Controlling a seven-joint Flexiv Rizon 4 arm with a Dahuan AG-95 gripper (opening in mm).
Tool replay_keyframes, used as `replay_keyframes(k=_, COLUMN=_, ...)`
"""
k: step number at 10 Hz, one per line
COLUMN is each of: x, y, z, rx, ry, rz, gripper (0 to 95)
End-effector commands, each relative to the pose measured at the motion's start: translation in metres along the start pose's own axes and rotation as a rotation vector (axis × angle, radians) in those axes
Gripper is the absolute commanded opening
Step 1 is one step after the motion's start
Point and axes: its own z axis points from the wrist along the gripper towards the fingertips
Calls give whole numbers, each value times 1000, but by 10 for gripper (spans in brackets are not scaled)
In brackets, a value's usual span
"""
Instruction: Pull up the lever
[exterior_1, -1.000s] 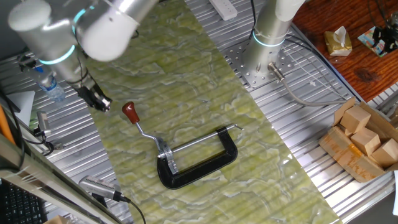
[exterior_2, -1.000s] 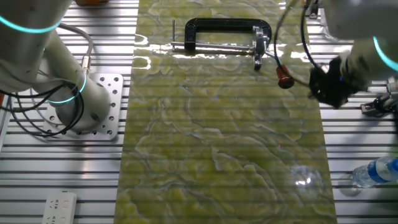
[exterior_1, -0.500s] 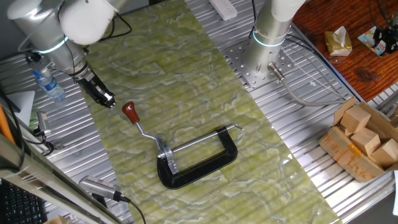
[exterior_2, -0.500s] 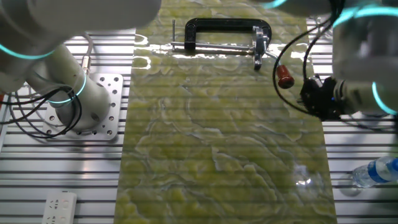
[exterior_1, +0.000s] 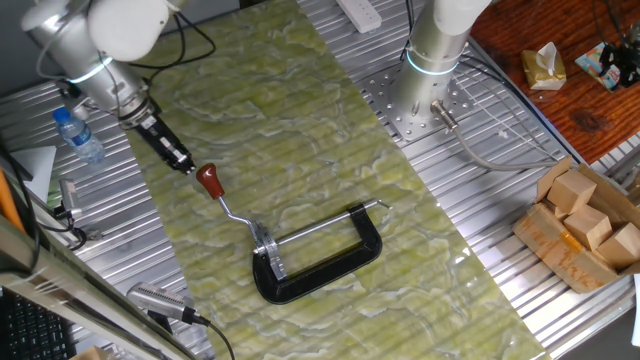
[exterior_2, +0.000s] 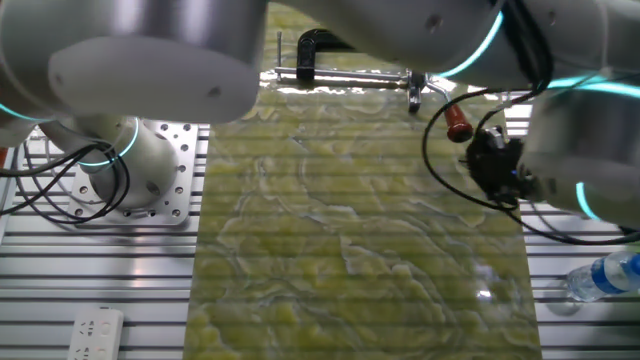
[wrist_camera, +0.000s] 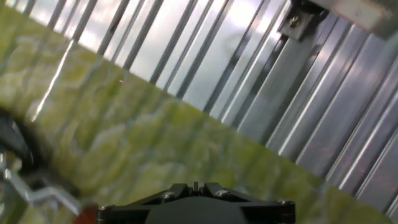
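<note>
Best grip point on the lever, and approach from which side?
Grip the lever at its red-brown knob, its free end, farthest from the clamp bracket and raised off the mat. Come from the water bottle side, where the gripper already is.

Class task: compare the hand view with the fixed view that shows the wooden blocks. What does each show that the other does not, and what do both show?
Only the hand view shows the gripper body's underside, close and blurred; the fingertips are visible.

Only the fixed view shows the whole black clamp frame, the wooden blocks, the water bottle, and the gripper just beside the lever knob.

Both show the green mat and ribbed metal table.
</note>
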Motion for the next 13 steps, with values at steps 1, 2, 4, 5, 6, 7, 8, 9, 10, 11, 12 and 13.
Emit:
replay_keyframes(k=1, x=7, y=8, z=2, rx=-29, ry=1, rz=34, gripper=0)
replay_keyframes(k=2, x=7, y=13, z=1, rx=-56, ry=-2, rz=60, gripper=0)
replay_keyframes(k=4, x=7, y=15, z=-1, rx=-59, ry=-3, rz=67, gripper=0)
replay_keyframes(k=5, x=7, y=16, z=-1, rx=-79, ry=-5, rz=77, gripper=0)
replay_keyframes(k=6, x=7, y=16, z=-2, rx=-81, ry=-5, rz=72, gripper=0)
replay_keyframes(k=7, x=6, y=16, z=-3, rx=-77, ry=-7, rz=57, gripper=0)
replay_keyframes(k=8, x=3, y=15, z=-6, rx=-68, ry=-5, rz=32, gripper=0)
replay_keyframes(k=9, x=-3, y=13, z=-14, rx=-60, ry=-3, rz=11, gripper=0)
replay_keyframes(k=10, x=-8, y=11, z=-19, rx=-60, ry=-3, rz=-3, gripper=190)
replay_keyframes(k=11, x=-11, y=10, z=-23, rx=-59, ry=2, rz=-4, gripper=190)
replay_keyframes(k=12, x=-15, y=9, z=-27, rx=-61, ry=11, rz=-4, gripper=380)
replay_keyframes(k=13, x=-18, y=8, z=-31, rx=-66, ry=26, rz=-6, gripper=380)
